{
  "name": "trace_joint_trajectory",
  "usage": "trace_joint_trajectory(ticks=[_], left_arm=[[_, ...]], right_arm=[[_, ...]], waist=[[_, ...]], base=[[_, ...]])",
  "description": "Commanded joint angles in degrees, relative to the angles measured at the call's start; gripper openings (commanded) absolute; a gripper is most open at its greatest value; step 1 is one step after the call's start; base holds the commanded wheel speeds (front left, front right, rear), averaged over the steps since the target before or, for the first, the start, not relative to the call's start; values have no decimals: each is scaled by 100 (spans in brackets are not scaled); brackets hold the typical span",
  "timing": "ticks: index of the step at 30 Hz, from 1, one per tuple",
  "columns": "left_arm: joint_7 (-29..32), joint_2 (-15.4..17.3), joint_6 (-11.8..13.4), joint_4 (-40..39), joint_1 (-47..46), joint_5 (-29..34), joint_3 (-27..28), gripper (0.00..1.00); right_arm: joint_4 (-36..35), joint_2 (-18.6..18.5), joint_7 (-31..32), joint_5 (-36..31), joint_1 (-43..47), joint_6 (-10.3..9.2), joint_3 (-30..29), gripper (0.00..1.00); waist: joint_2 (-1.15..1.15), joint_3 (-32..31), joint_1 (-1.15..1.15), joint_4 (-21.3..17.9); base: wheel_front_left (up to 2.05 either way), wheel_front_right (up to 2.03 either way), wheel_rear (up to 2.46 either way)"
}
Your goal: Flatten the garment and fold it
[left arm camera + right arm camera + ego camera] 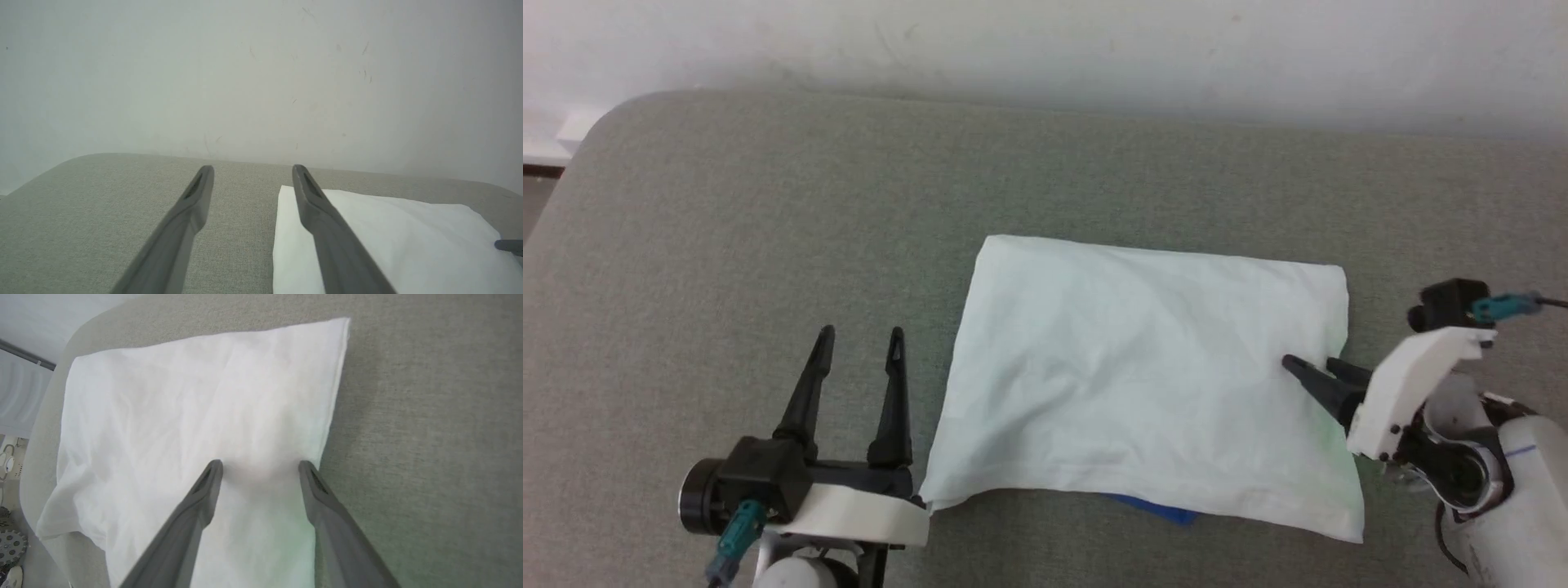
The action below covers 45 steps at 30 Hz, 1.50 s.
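We found the garment (1143, 384) lying right of the middle of the grey-green padded surface (768, 204), already doubled into a white rectangle, with a sliver of blue (1156, 508) poking out beneath its near edge. We judged the folding nearly or wholly done, the step in hand being our right gripper's reach to grasp the garment's right edge. Our left gripper (860, 333) stood just beside the garment's left edge, its fingers spread apart and holding nothing, pointing to the far side. Our right gripper (1308, 363) reached in from the right over the garment's right margin, fingers likewise apart and empty; whether the tips pressed the cloth we could not tell. The next move, we thought, called for closing the right gripper on the garment's right edge, without dragging the layers askew. Beyond the surface's far edge rose a plain pale wall (1045, 49), faintly scuffed.
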Motion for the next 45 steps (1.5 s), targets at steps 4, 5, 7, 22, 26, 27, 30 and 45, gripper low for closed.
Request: trace_joint_trajectory(ticks=[4,5,7,22,26,27,30,45], left_arm=[[-26,-132,-143,49,-141,93,42,100],[-26,-159,-167,59,-151,109,57,100],[-27,-209,-213,85,-157,135,87,100],[-27,-392,-483,263,-60,324,310,100],[-27,-404,-531,278,-20,363,363,100],[-27,-407,-542,278,-5,368,375,100],[-27,-419,-580,285,47,373,396,100],[-27,-454,-662,321,190,461,456,100]], right_arm=[[580,74,225,216,-354,-4,255,100],[707,82,278,244,-407,-4,340,100],[950,137,430,368,-462,-4,501,100],[1007,-20,390,854,-444,-4,1206,0],[569,-404,-149,784,-311,-4,1222,0],[475,-523,-220,761,-257,-4,1211,0],[222,-916,-400,541,-78,-4,1178,0],[-584,-919,269,312,405,-4,179,0]], waist=[[0,164,-1,184],[0,179,-1,195],[0,202,-1,207],[0,11,-1,35],[0,-92,-1,-47],[0,-115,-1,-70],[0,-179,-1,-129],[0,-311,-1,-188]], base=[[0,0,0],[0,0,0],[0,0,0],[0,0,0],[0,0,0],[0,0,0],[0,0,0],[0,0,0]])
